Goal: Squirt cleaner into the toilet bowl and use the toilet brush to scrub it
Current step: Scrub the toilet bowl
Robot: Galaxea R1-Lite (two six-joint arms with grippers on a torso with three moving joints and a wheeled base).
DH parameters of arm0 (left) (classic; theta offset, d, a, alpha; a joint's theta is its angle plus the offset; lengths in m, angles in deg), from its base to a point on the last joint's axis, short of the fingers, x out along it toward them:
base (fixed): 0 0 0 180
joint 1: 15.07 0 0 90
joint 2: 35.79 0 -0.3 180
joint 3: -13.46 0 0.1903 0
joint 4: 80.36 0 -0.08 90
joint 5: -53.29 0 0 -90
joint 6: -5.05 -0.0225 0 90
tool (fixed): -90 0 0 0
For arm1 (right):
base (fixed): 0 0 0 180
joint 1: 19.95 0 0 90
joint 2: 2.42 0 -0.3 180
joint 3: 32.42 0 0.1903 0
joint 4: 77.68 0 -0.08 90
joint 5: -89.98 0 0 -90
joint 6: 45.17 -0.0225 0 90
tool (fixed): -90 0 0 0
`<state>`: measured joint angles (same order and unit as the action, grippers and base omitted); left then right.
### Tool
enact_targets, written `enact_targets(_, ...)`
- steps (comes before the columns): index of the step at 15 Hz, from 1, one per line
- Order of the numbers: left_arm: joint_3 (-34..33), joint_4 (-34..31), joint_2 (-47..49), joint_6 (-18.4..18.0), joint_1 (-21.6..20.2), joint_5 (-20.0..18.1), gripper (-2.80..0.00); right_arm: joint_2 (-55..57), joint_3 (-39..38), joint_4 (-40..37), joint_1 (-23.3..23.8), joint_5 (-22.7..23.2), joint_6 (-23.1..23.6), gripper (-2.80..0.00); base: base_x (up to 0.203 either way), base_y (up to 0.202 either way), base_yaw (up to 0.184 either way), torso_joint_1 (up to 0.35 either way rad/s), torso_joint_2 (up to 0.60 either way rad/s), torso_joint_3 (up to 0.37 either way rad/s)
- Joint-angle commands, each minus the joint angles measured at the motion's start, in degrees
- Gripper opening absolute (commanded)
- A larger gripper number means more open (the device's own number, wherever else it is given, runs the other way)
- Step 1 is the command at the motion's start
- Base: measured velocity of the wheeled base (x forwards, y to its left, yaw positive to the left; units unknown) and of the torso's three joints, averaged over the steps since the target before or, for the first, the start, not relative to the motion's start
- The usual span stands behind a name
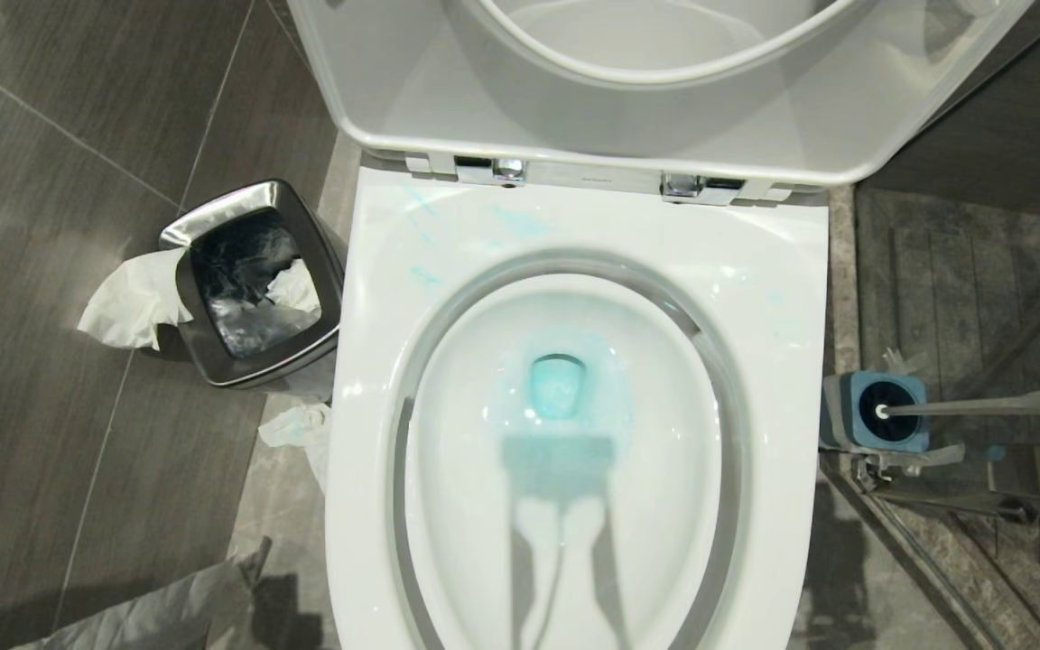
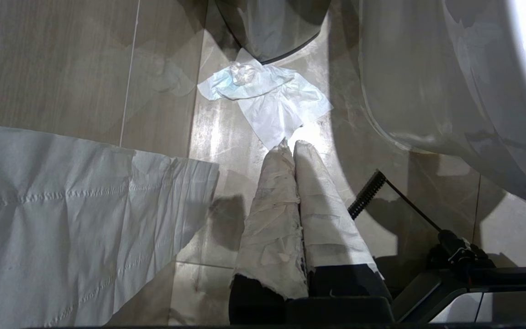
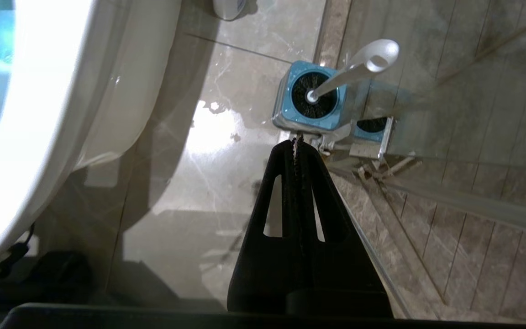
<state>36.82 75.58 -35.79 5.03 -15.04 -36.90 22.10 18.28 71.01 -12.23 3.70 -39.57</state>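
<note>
At the left of the head view a steel waste bin [image 1: 254, 284] stands by dark grey wall tiles [image 1: 51, 181], crumpled white tissue [image 1: 132, 302] draped over its rim and more tissue [image 1: 299, 429] lying on the floor just beside the toilet. Filling the middle of the frame is the toilet bowl [image 1: 782, 298], its seat and lid [image 1: 574, 126] raised on chrome hinges. The cleaner [image 1: 558, 386] already shows as a turquoise pool at the drain with pale streaks on the upper left of the broad rim, so I judge the squirting done and the scrubbing still to come. At the right edge the toilet brush [image 1: 989, 404] sits in its blue-topped holder [image 1: 877, 411] on the floor, bristles down, handle leaning away toward the right. Neither arm appears in the head view. In the left wrist view the left gripper [image 2: 290, 148], its fingers wrapped in white paper, is closed on nothing and points down at the tissue on the pale stone floor beside the bowl's outer wall. In the right wrist view the right gripper [image 3: 296, 142] is likewise closed and empty, its tip near the holder but apart from the brush handle [image 3: 359, 68]. The floor there is glossy and looks wet in patches; a glass partition with a metal fitting rises just beside the holder.
</note>
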Motion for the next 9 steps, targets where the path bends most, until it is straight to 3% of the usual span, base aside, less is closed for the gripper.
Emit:
enact_targets(1, -0.1, 0.0, 0.0, 0.0, 0.0, 0.0, -2.8, 4.4, -6.1, 12.2, 0.0, -0.3, 0.0, -2.8, 0.0, 0.0, 0.0, 0.0, 0.0, 0.0)
enact_targets(3, -0.1, 0.0, 0.0, 0.0, 0.0, 0.0, -2.8, 7.1, -9.1, 19.8, 0.0, -0.7, 0.1, -2.8, 0.0, 0.0, 0.0, 0.0, 0.0, 0.0)
enact_targets(7, -0.1, 0.0, 0.0, 0.0, 0.0, 0.0, -2.8, 8.2, -11.0, 19.6, 0.3, -1.0, 0.2, -2.8, 0.0, 0.0, 0.0, 0.0, 0.0, 0.0)
enact_targets(9, -0.1, 0.0, 0.0, 0.0, 0.0, 0.0, -2.8, 10.5, -15.0, 26.1, 0.3, -2.2, 0.1, -2.8, 0.0, 0.0, 0.0, 0.0, 0.0, 0.0)
